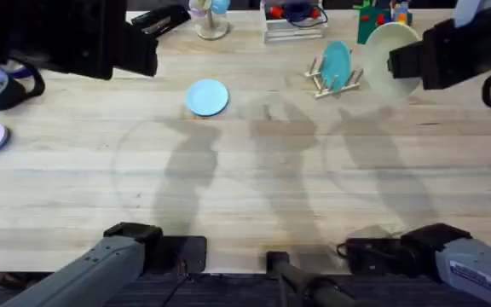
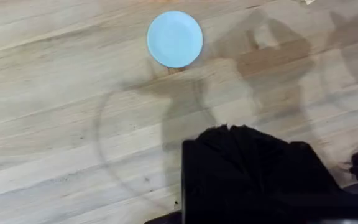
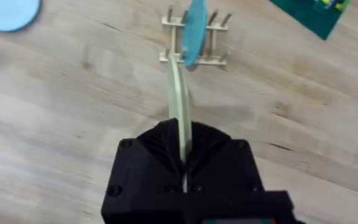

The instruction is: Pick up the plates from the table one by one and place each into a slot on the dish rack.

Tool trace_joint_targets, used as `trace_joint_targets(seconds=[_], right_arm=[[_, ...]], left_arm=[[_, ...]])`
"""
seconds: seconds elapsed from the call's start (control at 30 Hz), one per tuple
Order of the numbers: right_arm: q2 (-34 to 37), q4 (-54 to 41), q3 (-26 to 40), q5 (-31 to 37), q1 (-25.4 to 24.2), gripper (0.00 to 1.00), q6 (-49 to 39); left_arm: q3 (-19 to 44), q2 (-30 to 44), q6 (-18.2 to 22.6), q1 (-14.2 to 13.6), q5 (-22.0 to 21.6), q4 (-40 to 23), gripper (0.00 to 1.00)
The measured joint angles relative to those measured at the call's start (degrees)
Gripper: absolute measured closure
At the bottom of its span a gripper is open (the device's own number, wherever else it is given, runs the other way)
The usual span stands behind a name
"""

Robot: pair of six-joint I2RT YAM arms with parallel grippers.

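On the pale wooden worktop, the sky-blue plate lies flat at about 11 o'clock from the middle of the overhead view, alone on bare planks, well apart from the dish rack at about 1 o'clock. In the left wrist view the same blue plate lies ahead of the left hand, whose black fingers appear pressed together with nothing between them. The right hand pinches the cream-yellow plate on edge, upright, with its far rim near the rack. A darker teal plate stands upright in one slot between the pegs. In the overhead view the cream plate hangs just beside the rack, toward 3 o'clock from it.
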Motion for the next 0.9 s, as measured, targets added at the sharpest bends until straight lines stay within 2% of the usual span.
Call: trace_joint_targets(seconds=[0.07,0.23,0.27,0.33,0.9], right_arm=[[0.00,0.00,0.00,0.59,0.00,0.970,-0.29],[0.00,0.02,0.00,1.27,0.00,0.970,-0.65],[0.00,0.05,0.00,1.29,0.00,0.970,-0.65],[0.00,0.21,0.00,1.29,0.00,0.970,-0.65],[0.00,3.78,0.00,1.47,0.00,0.970,-0.63]], left_arm=[[0.00,-0.01,0.13,0.00,-0.09,0.02,0.912],[0.00,0.00,0.41,0.00,-0.17,0.02,0.133],[0.00,0.00,0.27,0.00,-0.17,0.00,0.043],[0.00,0.00,0.38,0.00,-0.20,0.01,0.009],[0.00,0.00,0.39,0.00,-0.20,0.00,0.006]])
